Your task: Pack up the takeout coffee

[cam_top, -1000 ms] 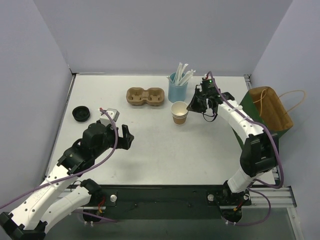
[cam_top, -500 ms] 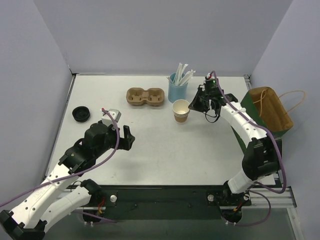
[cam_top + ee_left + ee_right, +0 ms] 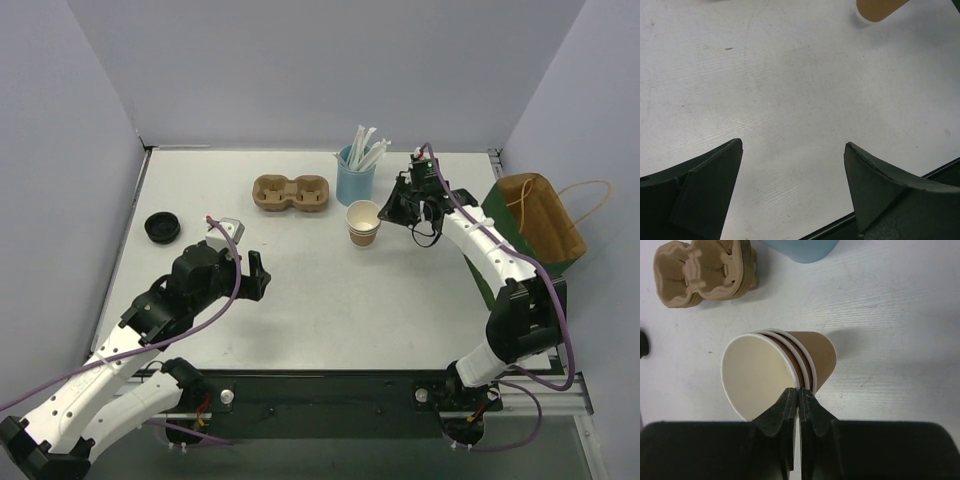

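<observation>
The right gripper (image 3: 799, 396) is pinching the near rim of the takeout coffee cup (image 3: 771, 374), its two fingers nearly together with the cup wall between them. The right wrist view is showing three white rims nested at the cup's mouth. The cup is sitting mid-table (image 3: 320, 310), just in front of one blue cup (image 3: 354, 182) holding several white straws, and right of one two-hole carrier (image 3: 291, 193). The left gripper (image 3: 792, 165) is hanging wide apart over bare table, gripping nothing. One black lid (image 3: 161, 228) is lying far left. One brown paper bag (image 3: 540, 215) is standing off the right edge.
</observation>
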Available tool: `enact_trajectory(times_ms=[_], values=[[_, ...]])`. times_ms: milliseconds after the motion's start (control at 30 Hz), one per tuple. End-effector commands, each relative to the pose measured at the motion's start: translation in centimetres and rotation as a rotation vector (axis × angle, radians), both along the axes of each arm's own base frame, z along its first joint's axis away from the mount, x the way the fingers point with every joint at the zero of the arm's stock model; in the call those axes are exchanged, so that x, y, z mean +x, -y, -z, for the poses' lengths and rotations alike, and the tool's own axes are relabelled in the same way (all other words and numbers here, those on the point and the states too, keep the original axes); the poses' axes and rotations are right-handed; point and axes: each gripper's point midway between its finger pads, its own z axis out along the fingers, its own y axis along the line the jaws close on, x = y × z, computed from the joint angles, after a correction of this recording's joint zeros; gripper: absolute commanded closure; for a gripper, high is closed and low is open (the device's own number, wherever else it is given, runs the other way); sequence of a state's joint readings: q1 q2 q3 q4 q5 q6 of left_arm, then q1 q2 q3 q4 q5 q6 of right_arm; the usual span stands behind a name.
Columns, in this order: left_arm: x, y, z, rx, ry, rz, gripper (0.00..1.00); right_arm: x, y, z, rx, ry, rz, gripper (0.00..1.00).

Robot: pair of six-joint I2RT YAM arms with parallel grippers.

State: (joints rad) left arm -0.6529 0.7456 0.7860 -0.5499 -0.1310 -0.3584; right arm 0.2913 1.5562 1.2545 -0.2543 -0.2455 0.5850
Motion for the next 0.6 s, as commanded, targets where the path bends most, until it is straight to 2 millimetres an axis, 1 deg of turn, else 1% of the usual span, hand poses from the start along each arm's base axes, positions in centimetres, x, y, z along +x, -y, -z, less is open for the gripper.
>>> enact_trajectory(times_ms=[0, 33, 100, 133, 200, 267, 300, 333, 367, 433, 467, 500, 533, 567], values=[[0.2, 0.2, -1.6, -0.026, 0.035, -0.001, 0.08, 0.3, 0.5, -2.2, -0.075, 0.067, 0.001, 1.0], [0.2, 0.3, -1.5, -0.026, 0.033, 0.001, 0.08, 0.3, -0.7, -3.0, -0.003, 0.074, -0.032, 1.0], [0.3, 0.3, -1.6, -0.026, 0.033, 0.001, 0.08, 0.5, -2.0, -4.4, 0.117, 0.081, -0.054, 1.0], [0.3, 0.3, -1.5, -0.022, 0.03, 0.0, 0.08, 0.7, -3.0, -5.6, 0.215, 0.086, -0.063, 1.0], [0.3, 0.3, -1.4, -0.02, 0.028, -0.003, 0.08, 0.6, -3.4, -6.6, 0.248, 0.103, -0.072, 1.0], [0.3, 0.3, -1.3, -0.018, 0.026, -0.002, 0.08, 0.4, -3.0, -6.7, 0.234, 0.123, -0.067, 1.0], [0.3, 0.3, -1.4, -0.018, 0.025, -0.001, 0.08, 0.2, -2.6, -5.9, 0.208, 0.119, -0.058, 1.0], [0.3, 0.3, -1.4, -0.018, 0.026, -0.004, 0.08, -0.2, -2.0, -4.0, 0.163, 0.091, -0.051, 1.0], [0.3, 0.3, -1.3, -0.015, 0.024, -0.004, 0.08, -0.1, -1.0, -2.5, 0.109, 0.077, -0.017, 1.0], [0.3, 0.3, -1.2, -0.014, 0.021, -0.004, 0.08, -0.4, -0.2, -0.1, 0.044, 0.023, -0.02, 1.0], [0.4, 0.3, -1.2, -0.014, 0.021, -0.004, 0.08, -0.3, -0.2, 0.9, 0.034, -0.004, -0.022, 1.0], [0.4, 0.2, -1.2, -0.007, 0.023, -0.006, 0.08, -0.3, -0.5, 0.8, 0.045, -0.011, -0.033, 1.0], [0.5, 0.2, -1.3, -0.003, 0.026, -0.011, 0.08, -0.2, -0.8, 0.3, 0.059, -0.006, -0.04, 1.0], [0.7, -0.1, -1.4, 0.003, 0.035, -0.027, 0.08, 0.3, -1.3, -1.5, 0.091, 0.025, -0.045, 1.0]])
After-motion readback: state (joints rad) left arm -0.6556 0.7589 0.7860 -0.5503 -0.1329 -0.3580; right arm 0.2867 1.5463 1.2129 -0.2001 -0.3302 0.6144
